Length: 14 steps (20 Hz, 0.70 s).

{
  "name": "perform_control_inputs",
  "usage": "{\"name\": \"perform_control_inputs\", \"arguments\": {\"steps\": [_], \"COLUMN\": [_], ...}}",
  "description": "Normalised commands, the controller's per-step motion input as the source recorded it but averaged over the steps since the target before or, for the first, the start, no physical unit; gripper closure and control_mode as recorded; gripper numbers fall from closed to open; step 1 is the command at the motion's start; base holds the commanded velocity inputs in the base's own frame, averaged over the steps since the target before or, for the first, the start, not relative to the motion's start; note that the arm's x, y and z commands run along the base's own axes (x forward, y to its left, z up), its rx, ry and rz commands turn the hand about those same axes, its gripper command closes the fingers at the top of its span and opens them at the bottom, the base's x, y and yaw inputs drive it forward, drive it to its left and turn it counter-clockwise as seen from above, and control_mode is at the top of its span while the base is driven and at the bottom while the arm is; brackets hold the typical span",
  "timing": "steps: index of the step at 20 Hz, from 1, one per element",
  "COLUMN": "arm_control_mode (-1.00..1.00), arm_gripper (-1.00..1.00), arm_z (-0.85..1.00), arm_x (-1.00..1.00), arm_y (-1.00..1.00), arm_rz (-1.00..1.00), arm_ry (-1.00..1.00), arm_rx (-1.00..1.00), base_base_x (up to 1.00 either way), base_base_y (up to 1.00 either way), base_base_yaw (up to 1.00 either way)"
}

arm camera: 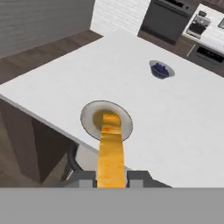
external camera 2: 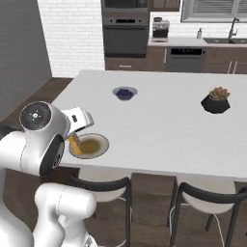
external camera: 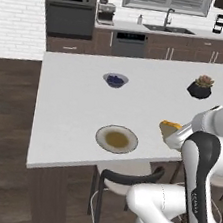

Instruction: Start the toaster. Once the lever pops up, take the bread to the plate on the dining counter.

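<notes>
End effector (arm camera: 111, 178) grasping the bread (arm camera: 110, 148) short of the plate (arm camera: 88, 119); released off-center, it risks landing on the white surface (arm camera: 175, 118).

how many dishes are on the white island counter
2: the plate near the front edge, beyond the held bread, and a bowl of blue berries further back. A potted succulent sits right.

The white arm rises from the base, bends at its dark elbow joint and reaches forward over the near edge of the table. Its end effector (arm camera: 110, 177) has both fingers closed on the bread (arm camera: 110, 151), held edge-on between them above the table.
</notes>
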Motion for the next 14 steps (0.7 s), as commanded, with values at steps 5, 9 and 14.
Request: {"name": "perform_control_inputs", "arguments": {"steps": [5, 9, 14], "arm_control_mode": [-1.0, -1.0, -1.0], "arm_gripper": [1.0, 1.0, 1.0], "arm_z": [-0.01, 0.0, 0.01], "arm_x": [0.31, 0.4, 0.28], "arm_y": [0.15, 0.01, -0.13], "arm_rz": [-0.2, -0.09, 0.08], "arm_ry": [-0.08, -0.08, 0.0], "arm_rx": [0.0, 0.0, 0.09], "base_base_x": [0.22, 0.0, 0.0], "base_base_y": [0.13, 0.0, 0.0], "base_base_yaw": [-0.15, 0.0, 0.0]}}
